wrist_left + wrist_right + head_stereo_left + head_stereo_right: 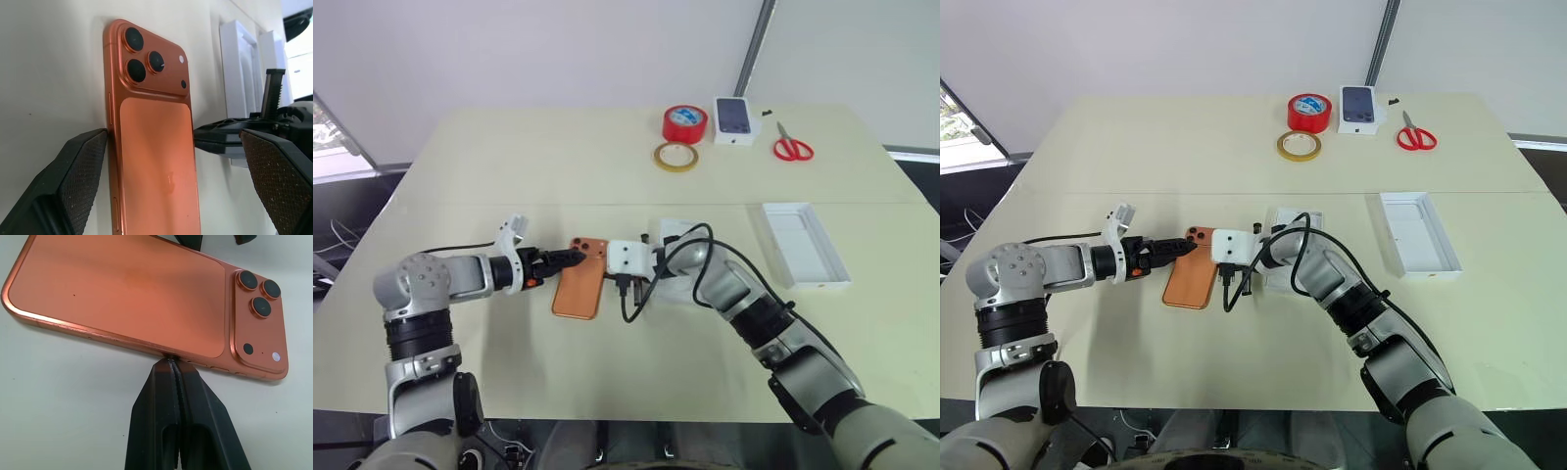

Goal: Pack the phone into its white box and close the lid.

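My left tool (171, 147) stands wide open, one pad on each long side of the phone (579, 279), grasping nothing yet. My right tool (172, 363) is clenched, its joined tips pressing against the phone's other long edge, just below the camera cluster; it holds nothing, it only touches.

The phone lies flat on the bench (509, 157), back side up, near the middle in front of me. I judge it stiff, rather heavy for its thickness, and smooth, so the metal frame may slip between the pads. The best hold seems to be across the two long edges near the middle, away from the lenses, which can scratch.

A white box part (803, 245) lies open to my right, well apart from the phone, with bare bench between. Another white piece (1293, 220) sits partly hidden behind my right wrist. The tape rolls (683, 124), scissors (792, 147) and small printed box (733, 119) stay far back, out of the way.
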Robot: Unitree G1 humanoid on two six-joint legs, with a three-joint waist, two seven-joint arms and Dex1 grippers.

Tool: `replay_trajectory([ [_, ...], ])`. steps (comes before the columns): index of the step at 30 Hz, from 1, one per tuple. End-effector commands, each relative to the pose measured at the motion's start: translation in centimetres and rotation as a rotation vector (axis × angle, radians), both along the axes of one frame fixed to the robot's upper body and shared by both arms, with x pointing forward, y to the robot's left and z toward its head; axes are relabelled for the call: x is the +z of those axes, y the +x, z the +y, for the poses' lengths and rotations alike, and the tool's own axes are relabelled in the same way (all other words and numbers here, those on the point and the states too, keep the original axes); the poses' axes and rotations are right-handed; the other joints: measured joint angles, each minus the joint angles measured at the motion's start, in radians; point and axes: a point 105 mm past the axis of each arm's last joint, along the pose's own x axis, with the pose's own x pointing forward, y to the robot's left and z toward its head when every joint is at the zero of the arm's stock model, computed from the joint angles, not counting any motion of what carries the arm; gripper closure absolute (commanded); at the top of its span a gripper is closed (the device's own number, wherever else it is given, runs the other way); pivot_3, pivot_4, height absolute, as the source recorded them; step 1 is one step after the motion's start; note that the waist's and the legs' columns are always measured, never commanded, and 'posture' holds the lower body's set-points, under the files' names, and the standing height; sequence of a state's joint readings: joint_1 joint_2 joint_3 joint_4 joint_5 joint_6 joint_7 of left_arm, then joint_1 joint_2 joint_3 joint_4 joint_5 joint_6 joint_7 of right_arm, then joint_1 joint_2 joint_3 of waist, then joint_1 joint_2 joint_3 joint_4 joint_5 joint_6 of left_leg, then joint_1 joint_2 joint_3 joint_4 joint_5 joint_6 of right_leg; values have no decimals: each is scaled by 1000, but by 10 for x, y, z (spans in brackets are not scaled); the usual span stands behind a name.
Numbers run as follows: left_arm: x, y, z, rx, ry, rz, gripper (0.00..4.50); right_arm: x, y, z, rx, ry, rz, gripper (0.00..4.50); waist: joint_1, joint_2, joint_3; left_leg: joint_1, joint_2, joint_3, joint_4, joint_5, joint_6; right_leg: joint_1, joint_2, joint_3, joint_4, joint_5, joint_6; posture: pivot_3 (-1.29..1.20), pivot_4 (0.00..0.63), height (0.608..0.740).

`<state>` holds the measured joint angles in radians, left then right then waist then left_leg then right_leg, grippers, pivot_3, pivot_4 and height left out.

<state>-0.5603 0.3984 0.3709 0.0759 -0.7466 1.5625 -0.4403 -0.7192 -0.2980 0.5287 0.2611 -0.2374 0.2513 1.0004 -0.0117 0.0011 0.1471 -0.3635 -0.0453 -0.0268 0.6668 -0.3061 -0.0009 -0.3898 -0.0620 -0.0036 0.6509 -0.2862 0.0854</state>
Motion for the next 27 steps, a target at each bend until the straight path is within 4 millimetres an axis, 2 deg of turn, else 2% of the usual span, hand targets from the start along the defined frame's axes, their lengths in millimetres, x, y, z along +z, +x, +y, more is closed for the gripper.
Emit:
replay_trajectory([
  [1,6,-15,-44,-205,-68,9,0,-4,-2,10,7,5,-10,4414,0,0,0,0,0,0,0,0,0,0,0,0,0,0,0,0,150,740],
  [5,11,-17,-54,-236,-67,-17,0,-5,-2,11,6,4,-14,4414,1,0,0,0,0,0,0,0,0,0,0,0,-1,0,0,0,150,740],
  [9,7,-14,-51,-213,-14,-18,0,-4,-1,10,2,7,-19,4414,-4,-2,1,-2,0,0,0,0,0,0,0,0,-1,0,0,0,150,740],
  [12,10,-10,-52,-202,0,-36,0,-4,1,10,-2,8,-24,4414,-7,-2,1,-10,0,0,-1,6,-10,-7,0,0,1,0,0,0,150,740],
  [17,14,-4,-40,-132,-87,-30,0,-3,2,9,-10,10,-31,4414,-6,-2,2,-10,0,-1,-2,6,-10,-8,1,0,1,0,0,0,150,740],
  [23,19,-4,-21,-72,-148,-51,0,-5,1,6,-13,7,-30,4414,-10,-4,4,-11,0,-1,-2,7,-11,-10,1,0,1,0,0,0,150,740],
  [27,17,-9,-16,-54,-210,-30,0,-5,1,6,-11,2,-34,4414,-8,-5,4,-11,0,-1,-2,6,-11,-10,1,0,1,0,0,0,150,740],
])
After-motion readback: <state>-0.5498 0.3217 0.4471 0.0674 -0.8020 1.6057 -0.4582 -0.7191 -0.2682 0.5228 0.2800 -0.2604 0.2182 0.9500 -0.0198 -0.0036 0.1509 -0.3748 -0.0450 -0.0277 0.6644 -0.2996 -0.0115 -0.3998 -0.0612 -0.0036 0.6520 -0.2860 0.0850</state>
